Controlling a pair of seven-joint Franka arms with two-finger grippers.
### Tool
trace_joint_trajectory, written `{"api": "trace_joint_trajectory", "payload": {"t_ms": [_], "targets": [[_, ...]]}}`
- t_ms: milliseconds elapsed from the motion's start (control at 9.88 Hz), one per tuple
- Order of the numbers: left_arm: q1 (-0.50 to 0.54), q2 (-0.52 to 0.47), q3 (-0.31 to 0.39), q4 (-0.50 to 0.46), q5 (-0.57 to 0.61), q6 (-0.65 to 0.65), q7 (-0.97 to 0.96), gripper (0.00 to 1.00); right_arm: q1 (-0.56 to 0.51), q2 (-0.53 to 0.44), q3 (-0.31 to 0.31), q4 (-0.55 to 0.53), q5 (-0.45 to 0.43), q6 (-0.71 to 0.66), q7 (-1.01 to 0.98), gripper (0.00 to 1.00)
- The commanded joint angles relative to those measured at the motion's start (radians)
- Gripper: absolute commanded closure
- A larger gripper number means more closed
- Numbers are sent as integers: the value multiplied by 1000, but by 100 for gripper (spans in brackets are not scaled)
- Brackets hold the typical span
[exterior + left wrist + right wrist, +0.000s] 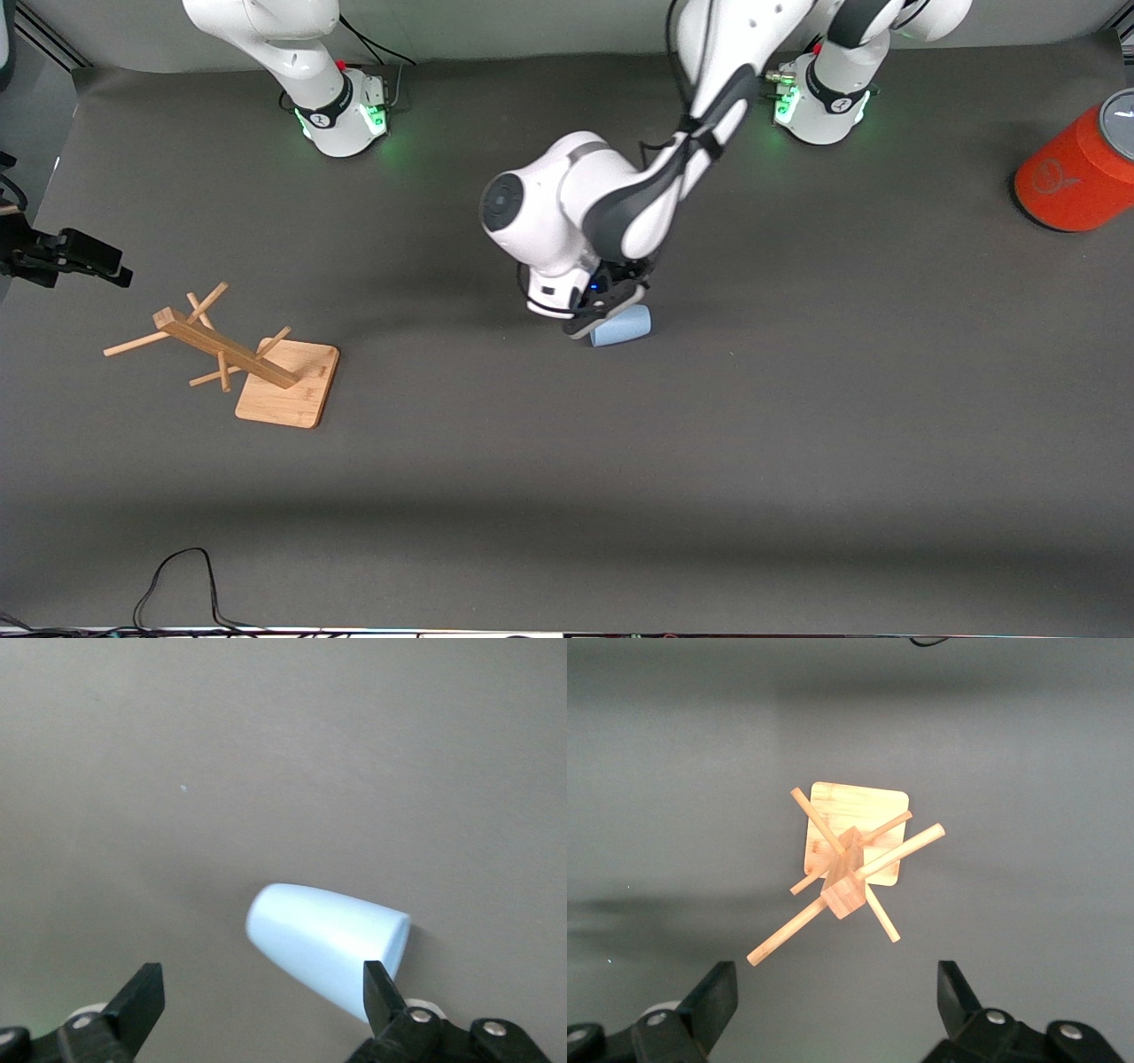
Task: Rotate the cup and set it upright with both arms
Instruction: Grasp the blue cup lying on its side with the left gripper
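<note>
The tabletop (797,443) is big, dark and grey. On it the cup (622,326) lies on its side, near the middle. The left arm reaches down to it, and the left hand (604,310) hangs right over the cup, some way above the table. This hand is wide open and holds nothing. In the left wrist view the cup (328,943) lies just ahead of the hand, close to one finger (379,990). It does not sit in the middle of the gap. Its long way runs almost across from finger to finger. So I think the hand must shift or turn a bit before it squeezes.

The right hand (833,1014) is much farther from the cup. It waits up in the air over the wooden rack (239,359). It is open and holds nothing too.
</note>
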Motion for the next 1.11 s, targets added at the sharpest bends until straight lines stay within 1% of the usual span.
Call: {"api": "trace_joint_trajectory", "payload": {"t_ms": [0, 203, 304, 405, 506, 608, 709, 810, 911, 1013], "targets": [[-47, 88, 21, 80, 45, 34, -31, 0, 0, -23, 3, -20, -11, 17, -17, 0], [-85, 127, 20, 68, 103, 23, -19, 0, 0, -23, 4, -17, -11, 10, -26, 0], [-92, 135, 20, 57, 114, 17, 7, 0, 0, -23, 4, -17, -11, 9, -29, 0], [-92, 135, 18, 45, 123, 2, 45, 10, 0, -23, 4, -17, -8, 7, -29, 0], [-93, 135, 18, 40, 124, -16, 64, 27, 2, -23, 4, -17, -5, 7, -29, 0], [-95, 138, 18, 33, 126, -23, 84, 42, 4, -22, 4, -15, 0, 7, -29, 0], [-101, 138, 18, 23, 126, -33, 89, 62, 23, -23, 3, -15, 0, 7, -22, 0], [-99, 138, 18, 25, 126, -49, 98, 89, 25, -20, 3, -14, 0, 7, -26, 0], [-99, 136, 18, 25, 126, -53, 98, 100, 25, -19, 3, -8, -5, 7, -16, 0], [-98, 135, 18, 25, 124, -55, 100, 100, 27, -14, 4, -5, -3, 7, -16, 0]]}}
